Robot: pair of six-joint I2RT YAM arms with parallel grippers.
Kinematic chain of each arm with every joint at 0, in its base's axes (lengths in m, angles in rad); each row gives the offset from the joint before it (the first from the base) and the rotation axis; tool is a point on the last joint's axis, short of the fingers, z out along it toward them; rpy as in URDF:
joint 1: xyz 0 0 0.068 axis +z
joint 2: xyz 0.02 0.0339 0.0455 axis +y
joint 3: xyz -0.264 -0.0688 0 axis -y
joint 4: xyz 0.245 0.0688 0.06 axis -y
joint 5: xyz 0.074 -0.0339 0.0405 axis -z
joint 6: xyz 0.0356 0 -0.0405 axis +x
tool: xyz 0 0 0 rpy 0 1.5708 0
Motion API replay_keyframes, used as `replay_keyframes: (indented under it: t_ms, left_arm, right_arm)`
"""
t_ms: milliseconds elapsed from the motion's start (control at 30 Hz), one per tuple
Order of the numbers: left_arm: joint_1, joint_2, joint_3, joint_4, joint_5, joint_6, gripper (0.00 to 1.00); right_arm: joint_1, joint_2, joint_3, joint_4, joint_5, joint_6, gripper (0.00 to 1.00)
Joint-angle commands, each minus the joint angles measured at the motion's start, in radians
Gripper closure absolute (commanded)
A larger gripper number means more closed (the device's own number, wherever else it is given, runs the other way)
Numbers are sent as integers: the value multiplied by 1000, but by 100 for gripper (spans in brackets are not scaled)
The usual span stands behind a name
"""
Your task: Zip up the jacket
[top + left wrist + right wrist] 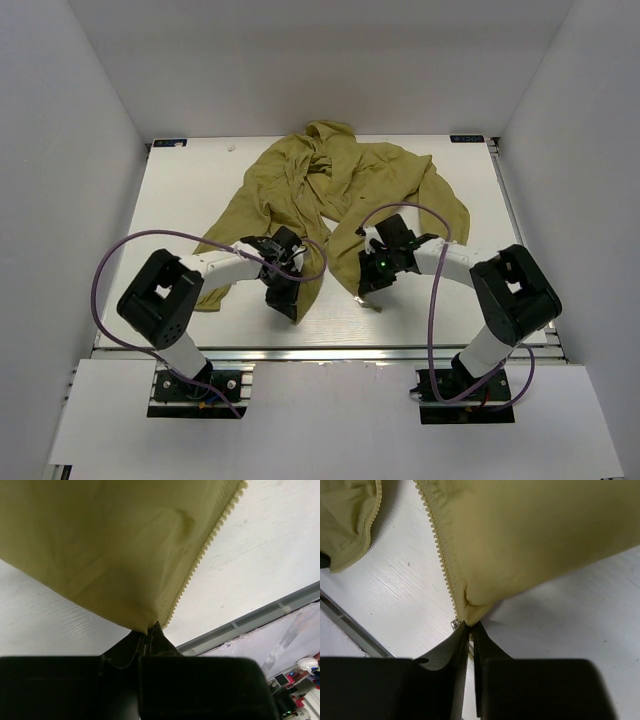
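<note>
The olive-yellow jacket (330, 190) lies crumpled and unzipped on the white table, its two front panels spread toward the near edge. My left gripper (283, 296) is shut on the bottom corner of the left panel (120, 565), next to its zipper teeth (200, 560). My right gripper (368, 283) is shut on the bottom corner of the right panel (535, 535), by its zipper teeth (441, 545). A small metal zipper piece (454, 624) shows beside the right fingertips. The two corners are apart.
The table's near metal rail (330, 352) runs just in front of both grippers and shows in the left wrist view (250, 622). White walls enclose the table on three sides. The other panel's zipper edge (355, 555) shows at left in the right wrist view.
</note>
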Motion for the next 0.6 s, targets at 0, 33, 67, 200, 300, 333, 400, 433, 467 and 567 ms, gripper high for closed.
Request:
replay_keyframes:
  t_ms: [0, 33, 67, 200, 300, 333, 400, 433, 467, 567]
  left_arm:
    - [-3, -65, 1, 42, 33, -14, 100]
    - [-4, -79, 4, 46, 36, -19, 100]
    - [-4, -87, 5, 54, 44, -20, 100]
    - [-4, -138, 28, 68, 54, -33, 100]
    - [-3, -184, 60, 89, 44, -62, 100]
    - [-4, -194, 70, 99, 38, -73, 100]
    - [-4, -226, 102, 146, 33, -97, 100]
    - [-4, -234, 113, 169, 12, -121, 100]
    - [-3, -248, 125, 215, -8, -138, 100]
    - [-1, -266, 159, 325, -76, -203, 100]
  right_arm:
    - [6, 13, 22, 3, -31, -8, 92]
    - [7, 11, 25, 2, -46, -14, 100]
    - [7, 8, 25, 3, -54, -12, 100]
    - [7, -20, 26, 29, -93, 6, 100]
    - [7, -82, 13, 104, -131, 49, 100]
    - [7, -131, 0, 139, -158, 70, 100]
    - [7, -190, -52, 289, -177, 158, 100]
    - [7, -246, -72, 343, -177, 190, 100]
    - [7, -271, -113, 394, -168, 251, 100]
    - [7, -355, -179, 567, -139, 348, 100]
